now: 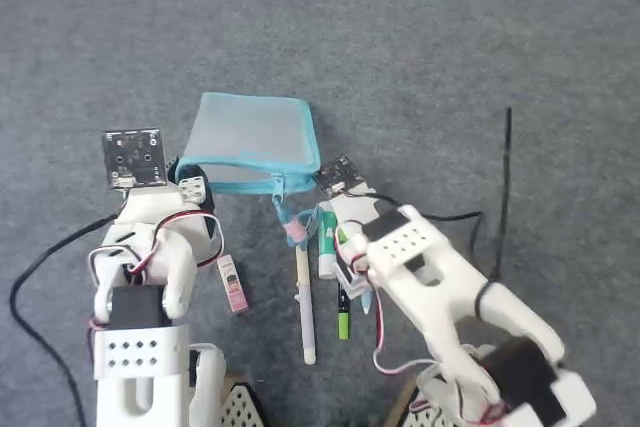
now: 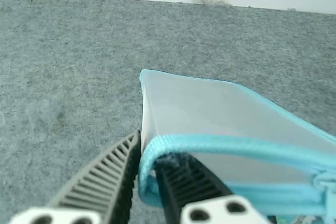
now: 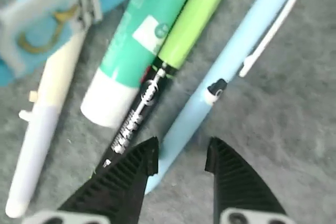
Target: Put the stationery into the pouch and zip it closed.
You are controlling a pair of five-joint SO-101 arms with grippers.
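The pouch (image 1: pixel 255 137) is translucent with a teal zip edge and lies at the table's middle, its mouth toward the arms. My left gripper (image 2: pixel 148 153) is shut on the pouch's teal rim (image 2: pixel 210 142) at its near left corner (image 1: pixel 190 184). In front of the pouch lie a white pen (image 1: pixel 305 307), a green glue stick (image 1: pixel 327 239) and a green-and-black marker (image 1: pixel 343 315). A light blue pen (image 3: pixel 236 61) lies beside the marker (image 3: pixel 184 40). My right gripper (image 3: pixel 182 150) is open, with its fingers on either side of that pen's lower end.
A small pink item (image 1: pixel 232 283) lies on the grey cloth near the left arm. The zip pull with a pink tag (image 1: pixel 293 227) hangs at the pouch's front right corner. A black cable (image 1: pixel 505 187) runs along the right.
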